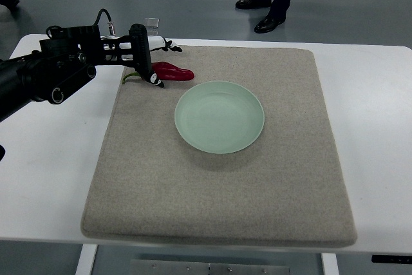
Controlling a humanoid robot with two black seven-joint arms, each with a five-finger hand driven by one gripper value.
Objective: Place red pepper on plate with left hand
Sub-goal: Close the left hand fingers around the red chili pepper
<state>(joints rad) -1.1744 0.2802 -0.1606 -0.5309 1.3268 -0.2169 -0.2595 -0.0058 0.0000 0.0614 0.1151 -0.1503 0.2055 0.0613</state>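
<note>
A red pepper [175,72] with a green stem [129,77] lies on the grey mat, just left of and behind the pale green plate [219,117]. The plate is empty and sits near the mat's middle. My left hand [163,62] reaches in from the left and hovers at the pepper's stem end. Its thumb [153,78] is in front of the pepper and its fingers [170,46] are behind it. The fingers are spread and do not close on the pepper. The right arm is out of view.
The grey felt mat [225,198] covers most of the white table [380,127]. A small clear glass [152,26] stands at the table's far edge behind my hand. A person's legs and black shoes [269,4] stand beyond the table.
</note>
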